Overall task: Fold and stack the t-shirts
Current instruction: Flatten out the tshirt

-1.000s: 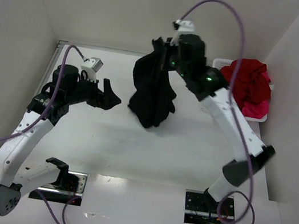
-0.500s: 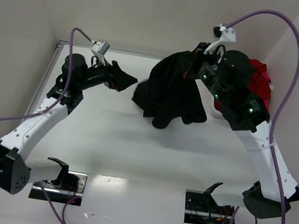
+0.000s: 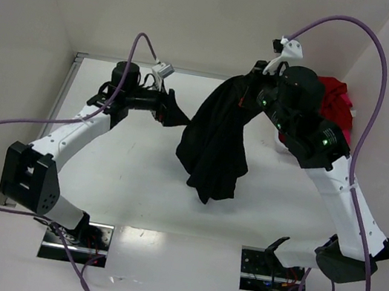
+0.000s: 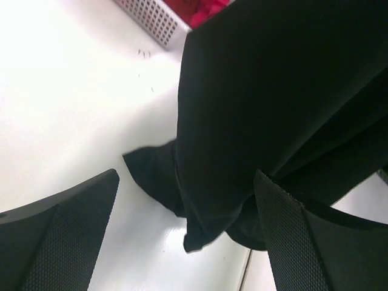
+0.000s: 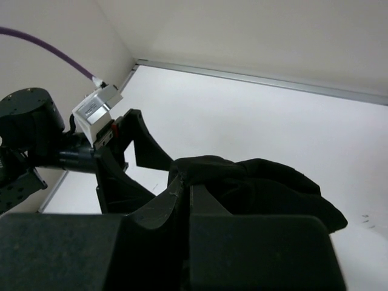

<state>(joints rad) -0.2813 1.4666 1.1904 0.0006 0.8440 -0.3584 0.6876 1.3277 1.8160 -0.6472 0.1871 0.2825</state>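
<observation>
- Black t-shirt [image 3: 214,141]: hanging in a long bunched drape over the middle of the bench [image 3: 122,170], somewhat nearer the far edge; top end pinched up high, folds falling down and slightly leftward to a loose lower end.
- Lower end of that shirt: low over the bench in the left wrist view, with a dark flap spread toward the left; touching the surface or just above it, cannot tell.
- Left tool [image 3: 179,110]: over the far-left part of the bench, pointing rightward at the shirt, jaws spread wide, gripping nothing.
- Tips of the left tool just beside the shirt's left edge, about halfway down the drape; touching or narrowly apart, cannot tell. From the left wrist, both fingers framing the hanging cloth straight ahead.
- Right tool [image 5: 187,197]: raised above the far middle of the bench, clamped tight on the top of the black t-shirt, cloth bunched out in front of the closed jaws.
- White basket [image 4: 151,21]: at the far-right corner of the bench, mostly hidden behind the right arm in the top view.
- Red t-shirts [image 3: 335,95]: heaped in the basket, brighter pink toward the right side.
</observation>
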